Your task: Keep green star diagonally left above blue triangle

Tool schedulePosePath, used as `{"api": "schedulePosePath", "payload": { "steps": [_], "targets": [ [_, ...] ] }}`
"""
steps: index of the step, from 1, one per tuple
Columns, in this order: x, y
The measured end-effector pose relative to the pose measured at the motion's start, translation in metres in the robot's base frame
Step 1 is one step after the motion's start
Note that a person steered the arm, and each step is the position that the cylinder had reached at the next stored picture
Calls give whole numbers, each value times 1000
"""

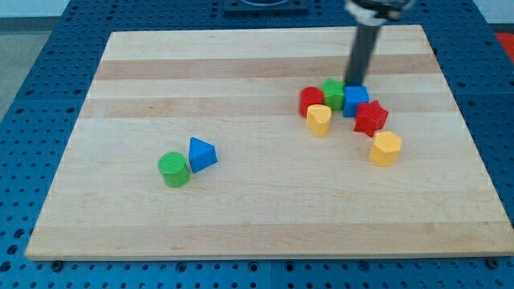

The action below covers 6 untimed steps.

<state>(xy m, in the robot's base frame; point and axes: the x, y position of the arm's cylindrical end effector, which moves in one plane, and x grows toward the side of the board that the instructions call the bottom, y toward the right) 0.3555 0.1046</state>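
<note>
Near the view's top right, my tip, a bare rod holding nothing, touches the green star; light, rigid, it should slide easily, pushed from its right toward the blue triangle.

My tip is ending a straight, smooth, dark grey rod that is looking round in section and even in width along its length. At the view's top the rod is joining a wider, lighter, rounded mount, which is showing blurred and cut off by the frame's edge.
</note>
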Motion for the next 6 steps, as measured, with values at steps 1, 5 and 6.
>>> {"api": "schedulePosePath", "payload": {
  "steps": [1,5,6],
  "targets": [
    [0,-59],
    [-20,158],
    [1,166]
  ]
}}
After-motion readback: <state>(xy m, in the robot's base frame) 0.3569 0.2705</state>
